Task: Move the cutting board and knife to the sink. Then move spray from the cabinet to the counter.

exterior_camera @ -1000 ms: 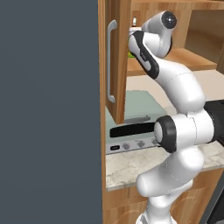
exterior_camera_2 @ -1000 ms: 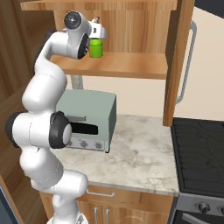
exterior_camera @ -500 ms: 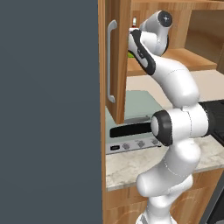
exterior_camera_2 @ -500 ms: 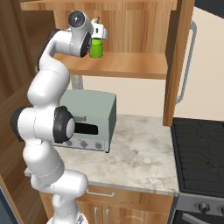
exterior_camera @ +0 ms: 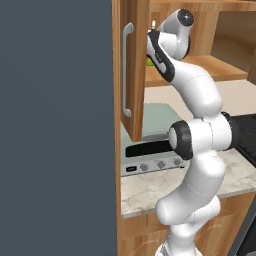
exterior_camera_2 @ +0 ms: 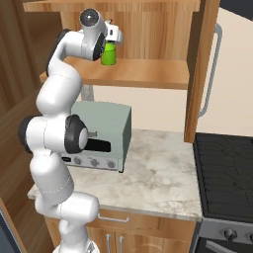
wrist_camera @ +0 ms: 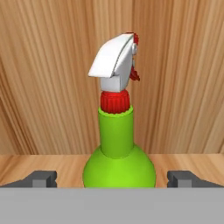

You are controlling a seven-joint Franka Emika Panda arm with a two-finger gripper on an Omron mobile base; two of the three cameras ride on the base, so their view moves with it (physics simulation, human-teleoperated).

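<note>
Spray (wrist_camera: 119,144) stands upright on the shelf of the open cabinet (exterior_camera_2: 148,74), its green body between our 2 fingertips (wrist_camera: 40,178) in the hand view, white trigger nozzle on a red neck rising above. Our gripper (exterior_camera_2: 111,40) is at the bottle in the right base view, jaws spread wide and not yet pressing on it; we judge the hand is lined up high on the body so a squeeze will catch the shoulder. Below, the counter (exterior_camera_2: 163,183) lies bare to the right of the toaster oven (exterior_camera_2: 104,133), a likely landing spot near the stovetop (exterior_camera_2: 227,173). The cabinet door (exterior_camera: 131,70) with its silver bar handle hangs open to the left. No label or writing can be read from this side.
</note>
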